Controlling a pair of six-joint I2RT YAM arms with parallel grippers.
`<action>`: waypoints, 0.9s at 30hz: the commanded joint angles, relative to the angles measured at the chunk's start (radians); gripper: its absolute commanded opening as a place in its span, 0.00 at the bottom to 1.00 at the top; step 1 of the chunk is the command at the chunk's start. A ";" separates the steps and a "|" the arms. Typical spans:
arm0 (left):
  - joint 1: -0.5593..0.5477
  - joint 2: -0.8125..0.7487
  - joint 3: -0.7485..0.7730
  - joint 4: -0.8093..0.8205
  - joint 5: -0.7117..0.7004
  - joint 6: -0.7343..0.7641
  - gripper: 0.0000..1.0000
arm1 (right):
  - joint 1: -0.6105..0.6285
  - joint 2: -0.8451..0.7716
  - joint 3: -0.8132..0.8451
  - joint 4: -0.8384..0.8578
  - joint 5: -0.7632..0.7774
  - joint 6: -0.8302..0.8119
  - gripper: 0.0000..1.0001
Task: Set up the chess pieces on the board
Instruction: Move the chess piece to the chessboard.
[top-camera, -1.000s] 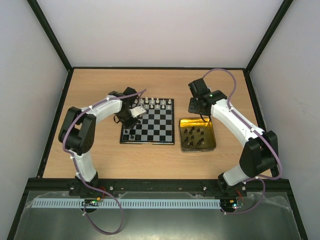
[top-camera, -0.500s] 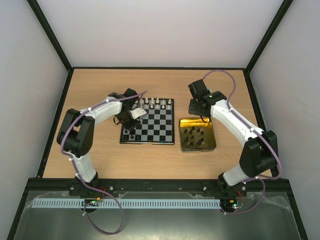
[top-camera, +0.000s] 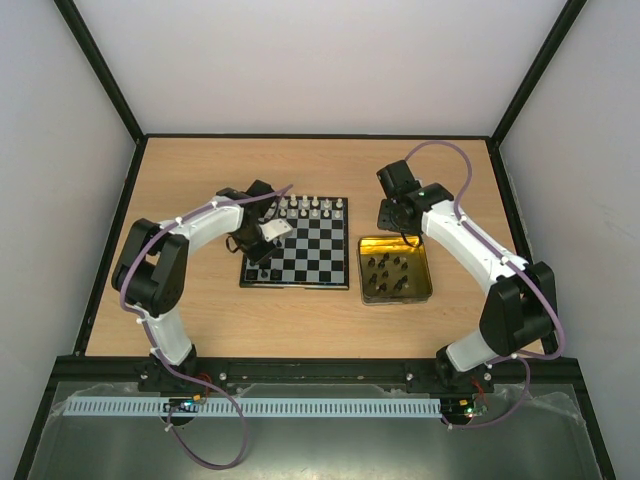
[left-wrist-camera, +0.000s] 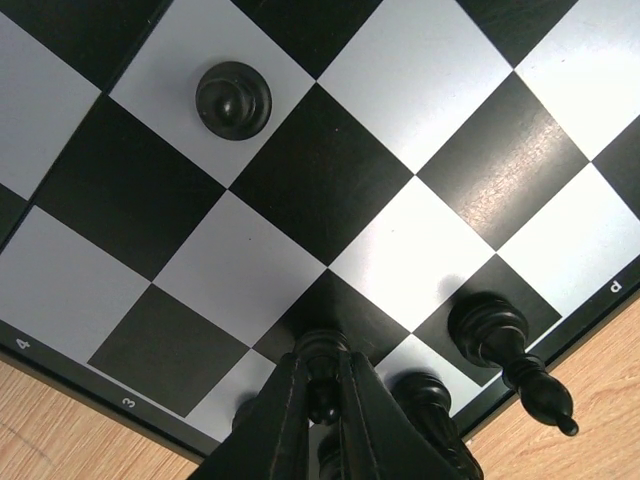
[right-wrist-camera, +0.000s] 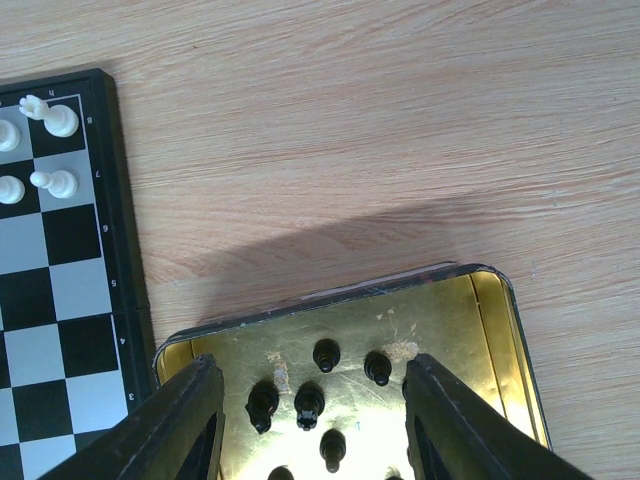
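Board (left-wrist-camera: 320, 180) and chess pieces (left-wrist-camera: 233, 100) look glossy, table (right-wrist-camera: 350, 120) wood-grained, tin (right-wrist-camera: 455, 325) shiny metal.

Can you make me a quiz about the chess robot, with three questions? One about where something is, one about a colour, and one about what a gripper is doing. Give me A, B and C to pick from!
1. Where do the spare black pieces wait?
A: in the yellow-lined tin
B: on the bare wood
C: on top of an arm

2. What colour are the pieces on the far rows of the board?
A: red
B: white
C: blue

3. How is the right gripper?
A: shut on a white piece
B: out of view
C: open above the tin

Answers:
1 A, because the right wrist view shows them standing inside the tin.
2 B, because the top view shows pale white chessmen lined up along the far edge.
3 C, because its two fingers stand wide apart over the tin and grip nothing.
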 joint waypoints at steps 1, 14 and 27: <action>-0.009 -0.031 -0.011 -0.010 0.003 -0.010 0.11 | -0.003 -0.031 -0.011 -0.010 0.013 -0.003 0.48; -0.015 -0.031 -0.008 -0.010 0.000 -0.017 0.14 | -0.003 -0.035 -0.022 -0.007 0.017 -0.003 0.48; -0.015 -0.037 -0.021 0.001 -0.017 -0.014 0.21 | -0.003 -0.035 -0.028 0.000 0.013 -0.001 0.49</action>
